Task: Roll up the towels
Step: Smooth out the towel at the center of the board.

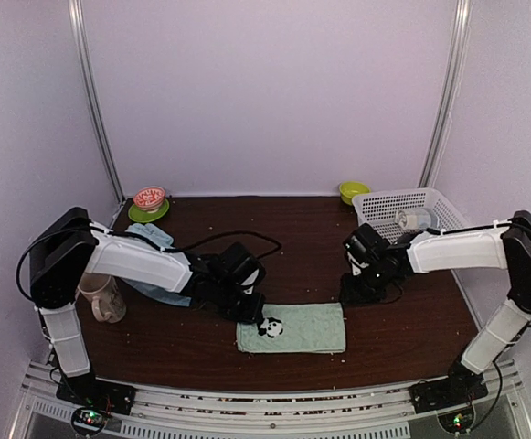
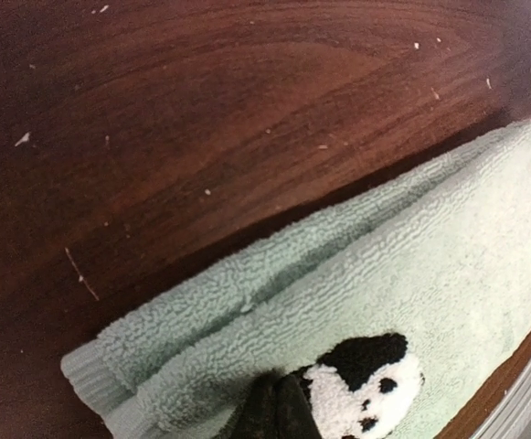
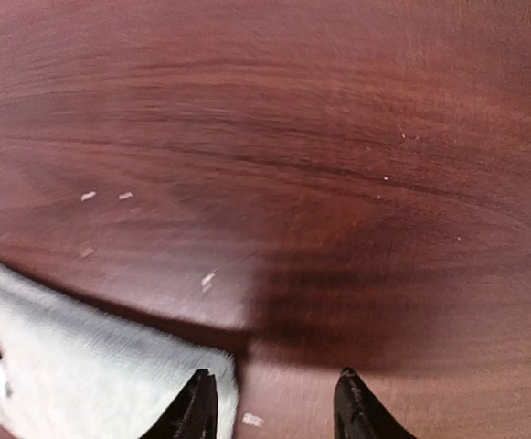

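The sage-green towel [image 1: 294,329] is laid flat and folded at the near centre of the table [image 1: 183,352]. The left gripper [image 2: 276,413], fingers pressed together, is set on the towel's left end beside the panda mark [image 2: 366,380]. The right gripper [image 3: 270,402] is held spread at the far right corner.

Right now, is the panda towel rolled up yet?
Not rolled. The green panda towel lies flat, folded double: left wrist view shows two stacked layers.
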Robot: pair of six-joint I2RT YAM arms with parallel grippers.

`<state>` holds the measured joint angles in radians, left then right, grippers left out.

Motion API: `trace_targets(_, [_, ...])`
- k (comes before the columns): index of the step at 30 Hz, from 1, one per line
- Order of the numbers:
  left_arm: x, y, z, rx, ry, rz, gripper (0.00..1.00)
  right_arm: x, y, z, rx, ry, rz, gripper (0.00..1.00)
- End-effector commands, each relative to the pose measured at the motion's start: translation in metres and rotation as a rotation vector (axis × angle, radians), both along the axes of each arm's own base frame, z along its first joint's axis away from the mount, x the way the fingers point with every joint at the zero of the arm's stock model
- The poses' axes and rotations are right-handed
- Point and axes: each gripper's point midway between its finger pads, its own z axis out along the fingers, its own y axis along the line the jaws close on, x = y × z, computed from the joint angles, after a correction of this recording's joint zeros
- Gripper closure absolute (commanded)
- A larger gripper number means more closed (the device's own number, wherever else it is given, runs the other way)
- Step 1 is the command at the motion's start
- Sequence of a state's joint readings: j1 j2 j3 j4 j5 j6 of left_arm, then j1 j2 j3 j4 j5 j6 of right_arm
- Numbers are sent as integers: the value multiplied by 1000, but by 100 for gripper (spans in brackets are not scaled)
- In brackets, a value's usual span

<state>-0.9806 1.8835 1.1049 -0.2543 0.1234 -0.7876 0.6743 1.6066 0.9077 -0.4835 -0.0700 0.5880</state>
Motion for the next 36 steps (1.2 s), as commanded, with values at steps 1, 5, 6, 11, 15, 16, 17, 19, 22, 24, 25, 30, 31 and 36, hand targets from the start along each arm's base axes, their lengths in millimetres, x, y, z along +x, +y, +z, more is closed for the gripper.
trace_targets(1, [4, 11, 7, 52, -29, -4, 96, -13, 7, 30, 115, -61, -45, 52])
trace_targets(5, [3, 13, 21, 45, -48, -29, 77, -40, 12, 31, 222, -78, -86, 48])
trace_targets(6, [2, 14, 24, 47, -53, -36, 72, -48, 16, 30, 249, -71, -86, 48])
trace_targets(11, [6, 17, 50, 51, -105, -61, 61, -73, 34, 18, 315, -40, -92, 49])
trace_targets(15, [8, 22, 62, 63, -139, -63, 61, -76, 39, 7, 334, -14, -108, 52])
trace_targets(16, [8, 23, 64, 65, -141, -60, 61, -75, 38, 4, 319, -14, -112, 53])
trace_targets(17, [8, 24, 65, 64, -144, -57, 61, -75, 34, 1, 292, -12, -116, 55])
trace_targets(19, [6, 28, 66, 65, -141, -49, 61, -73, 26, -5, 246, -11, -120, 60])
trace_targets(22, [5, 32, 66, 66, -143, -33, 63, -69, 8, -16, 177, 12, -127, 70])
trace_targets(24, [5, 33, 66, 66, -147, -30, 63, -67, 1, -20, 147, 22, -119, 73])
trace_targets(25, [6, 34, 66, 66, -149, -28, 63, -66, -2, -21, 133, 30, -110, 75])
trace_targets(30, [7, 32, 68, 55, -156, -22, 64, -55, -12, -18, 68, 39, -81, 84])
trace_targets(31, [7, 33, 67, 55, -155, -21, 64, -51, -15, -18, 49, 41, -76, 85])
trace_targets(36, [7, 34, 70, 46, -164, -19, 64, -34, -20, -5, 37, 23, -75, 81])
